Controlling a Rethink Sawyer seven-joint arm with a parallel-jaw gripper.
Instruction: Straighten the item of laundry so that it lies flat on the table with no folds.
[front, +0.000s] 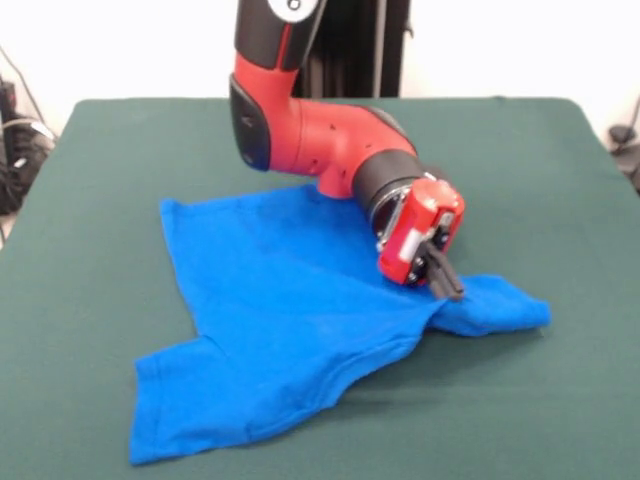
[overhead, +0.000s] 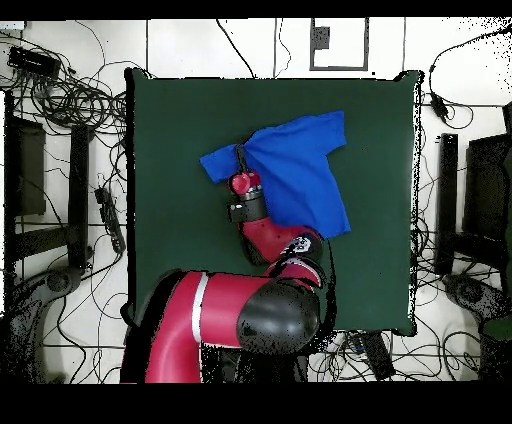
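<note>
One bright royal-blue cotton T-shirt (front: 290, 320) lay rumpled mid-table on the dark green felt table (front: 90, 180). The red-and-black jaws (front: 452, 285) seemed closed, pinching its sleeve; next, probably pulling that sleeve outward flat.

Pincer (front: 455, 285) tips indistinct (dark); arm (front: 330, 135) covers shirt (front: 290, 300) edge.

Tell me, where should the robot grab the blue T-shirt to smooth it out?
Probably the bunched sleeve of the T-shirt, coming from above. It's creased where it meets the body beside the gripper; pulling outward along the table should flatten it.
</note>
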